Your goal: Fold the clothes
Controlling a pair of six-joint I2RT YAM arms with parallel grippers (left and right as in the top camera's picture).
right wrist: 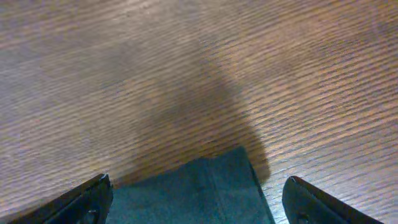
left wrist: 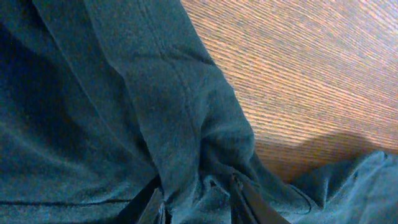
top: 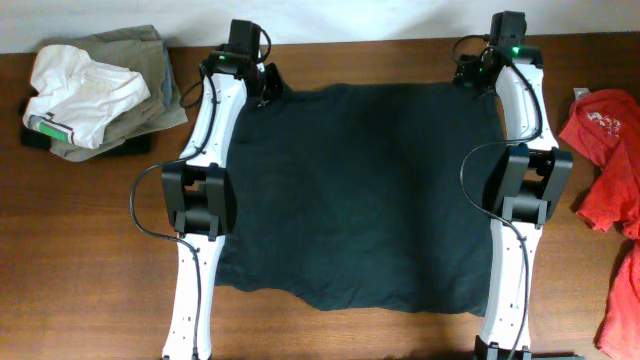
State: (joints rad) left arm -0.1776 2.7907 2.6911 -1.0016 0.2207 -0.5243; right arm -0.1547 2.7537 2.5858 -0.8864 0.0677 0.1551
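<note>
The black T-shirt (top: 360, 190) lies spread flat across the table between my two arms, and no lettering shows. My left gripper (top: 266, 96) is at the shirt's far left corner. In the left wrist view the gripper (left wrist: 198, 202) is part open around a bunched fold of the shirt (left wrist: 124, 106). My right gripper (top: 478, 76) is over the shirt's far right corner. In the right wrist view the gripper (right wrist: 198, 202) is wide open, with the shirt corner (right wrist: 199, 193) lying between the fingers and touching neither.
A pile of white and khaki clothes (top: 95, 90) sits at the far left of the wooden table (top: 90, 250). A red garment (top: 608, 140) lies at the right edge. Bare wood (right wrist: 186, 74) lies beyond the shirt's far edge.
</note>
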